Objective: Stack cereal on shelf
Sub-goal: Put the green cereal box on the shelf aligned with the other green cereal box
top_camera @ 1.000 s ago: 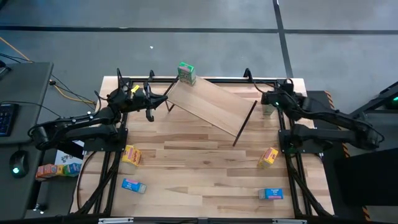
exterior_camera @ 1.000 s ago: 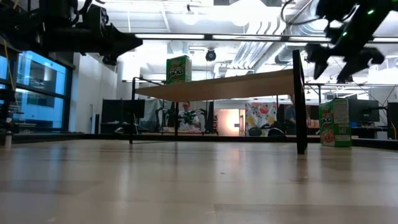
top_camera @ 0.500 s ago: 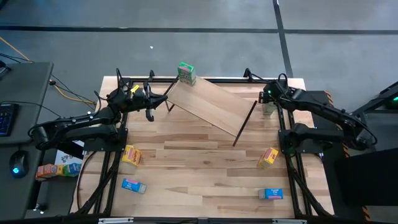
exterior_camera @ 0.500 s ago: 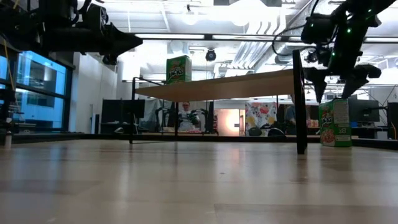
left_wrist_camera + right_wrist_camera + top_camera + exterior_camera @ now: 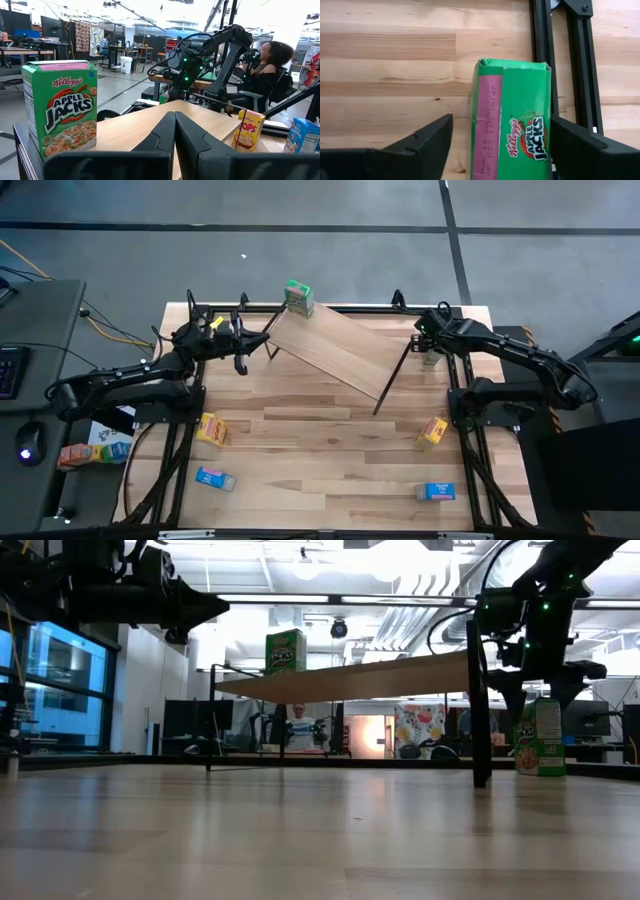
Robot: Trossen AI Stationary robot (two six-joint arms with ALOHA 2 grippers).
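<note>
Behind the wooden tabletop (image 5: 330, 450), a workshop with seated people is seen. 1 green Apple Jacks box (image 5: 61, 107) is already stood upright on the shelf (image 5: 335, 352), just ahead of the left gripper (image 5: 174, 131), whose fingers are pressed together. The right gripper (image 5: 500, 135) is held spread directly above a second Apple Jacks box (image 5: 512, 135) standing on the tabletop, with 1 finger on each side, apparently for a pinch across its smooth cardboard faces. 2 yellow boxes (image 5: 211, 429) and 2 blue boxes (image 5: 215, 478) are left lying well apart from both grippers.
</note>
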